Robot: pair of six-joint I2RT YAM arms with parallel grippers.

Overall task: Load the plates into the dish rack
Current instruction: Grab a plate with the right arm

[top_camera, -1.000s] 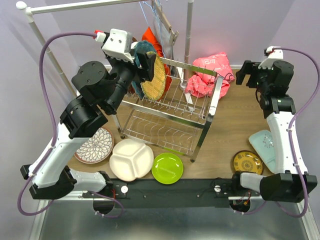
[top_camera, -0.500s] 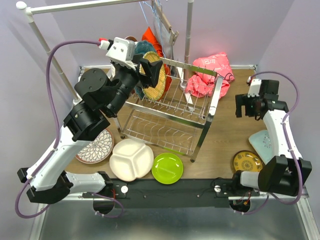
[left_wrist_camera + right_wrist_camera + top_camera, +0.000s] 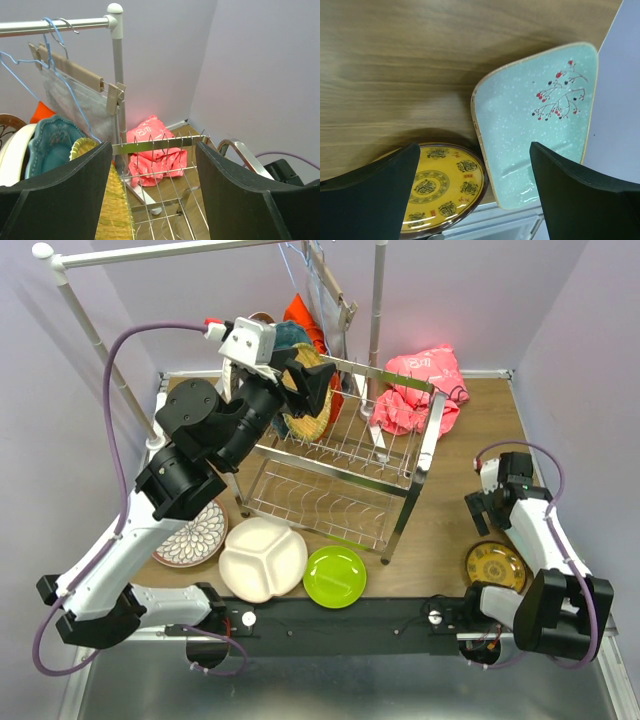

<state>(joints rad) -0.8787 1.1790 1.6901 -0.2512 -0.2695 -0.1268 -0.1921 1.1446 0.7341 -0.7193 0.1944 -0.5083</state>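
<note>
The right hand is open over the yellow plate and aqua plate, near the tabletop edge. A bump could push one off. The left hand is open at the dish rack.

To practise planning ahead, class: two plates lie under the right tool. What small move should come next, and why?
Probably lower the right tool onto the rim of the pale aqua plate: it hangs open and empty above that rim, beside the yellow patterned plate.
</note>
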